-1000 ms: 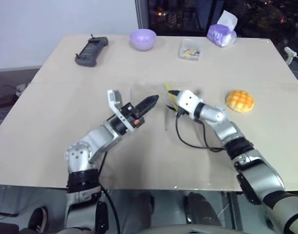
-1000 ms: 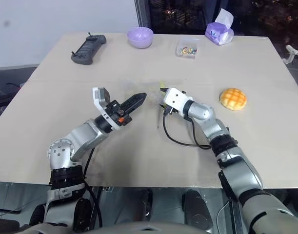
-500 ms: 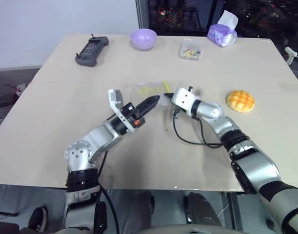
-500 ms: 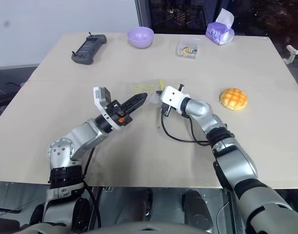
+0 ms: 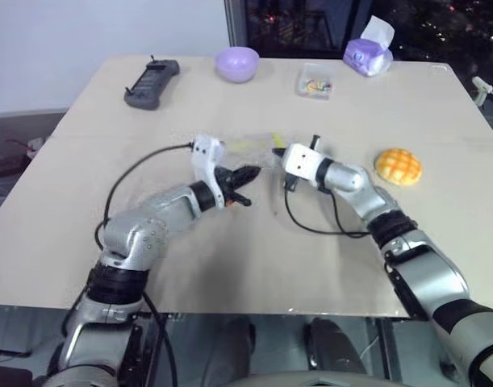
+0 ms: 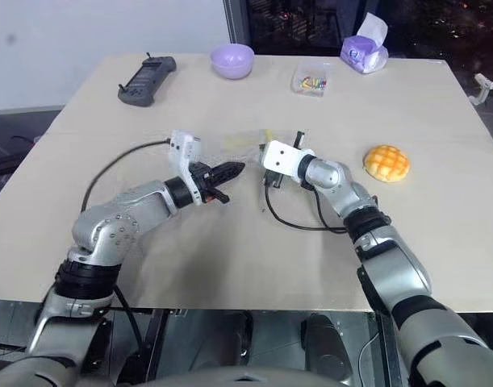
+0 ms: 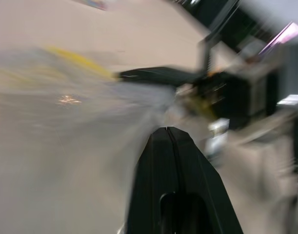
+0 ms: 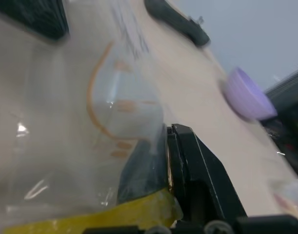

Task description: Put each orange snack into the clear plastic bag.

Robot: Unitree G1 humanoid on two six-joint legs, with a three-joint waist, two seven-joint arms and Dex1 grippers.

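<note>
1 orange snack (image 5: 398, 166) sits on the bench (image 5: 85, 161) off to my right, well apart from both arms and untouched. My right end effector (image 6: 267, 158) is clamped on the clear plastic bag (image 5: 244, 148) near its yellow zip strip; the right wrist view shows film and strip pinched between the black fingers (image 8: 188, 146). My left end effector (image 5: 249, 174) is fully closed with nothing between its fingers, its tip just beside the bag's near edge.

I read this step as getting the mouth of the bag open (the bun cannot go in until it gapes). To do it well, I would keep the right grip firm on 1 lip and steady, open the left fingers, then slide 1 finger under the opposite lip only, not both layers. I would pull the 2 lips apart gently, since the thin film may slip or tear. Whether the zip is already parted, I cannot tell.
</note>
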